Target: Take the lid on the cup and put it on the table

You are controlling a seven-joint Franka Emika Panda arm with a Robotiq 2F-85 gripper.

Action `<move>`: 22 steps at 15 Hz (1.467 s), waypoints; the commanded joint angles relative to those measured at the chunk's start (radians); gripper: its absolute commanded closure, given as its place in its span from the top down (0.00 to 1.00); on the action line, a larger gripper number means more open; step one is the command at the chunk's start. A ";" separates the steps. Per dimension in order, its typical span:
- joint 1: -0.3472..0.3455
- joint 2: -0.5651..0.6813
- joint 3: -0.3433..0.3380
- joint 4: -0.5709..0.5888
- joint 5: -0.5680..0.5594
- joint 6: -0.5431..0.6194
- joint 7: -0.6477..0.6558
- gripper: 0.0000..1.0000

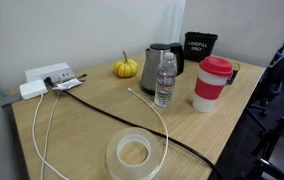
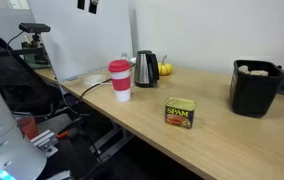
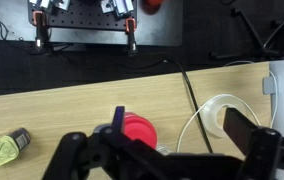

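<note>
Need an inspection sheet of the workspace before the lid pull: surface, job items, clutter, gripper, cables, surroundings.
Surface: wood-grain table, partly bare.
Job's things: red lid seated on the cup, which stands upright near the table edge.
Clutter: pumpkin, kettle, water bottle, tape roll, Spam can, black container.
Gripper: gripper open above the lid, no contact seen.
Cables: black cable crosses the table; white cable runs from the power strip.
Surroundings: dark equipment beside the table.
</note>
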 commanded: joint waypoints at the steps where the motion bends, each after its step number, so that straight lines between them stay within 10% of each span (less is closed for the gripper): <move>1: -0.024 0.001 0.019 0.002 0.007 -0.005 -0.009 1.00; 22: -0.018 -0.005 0.036 -0.029 -0.108 0.154 -0.063 1.00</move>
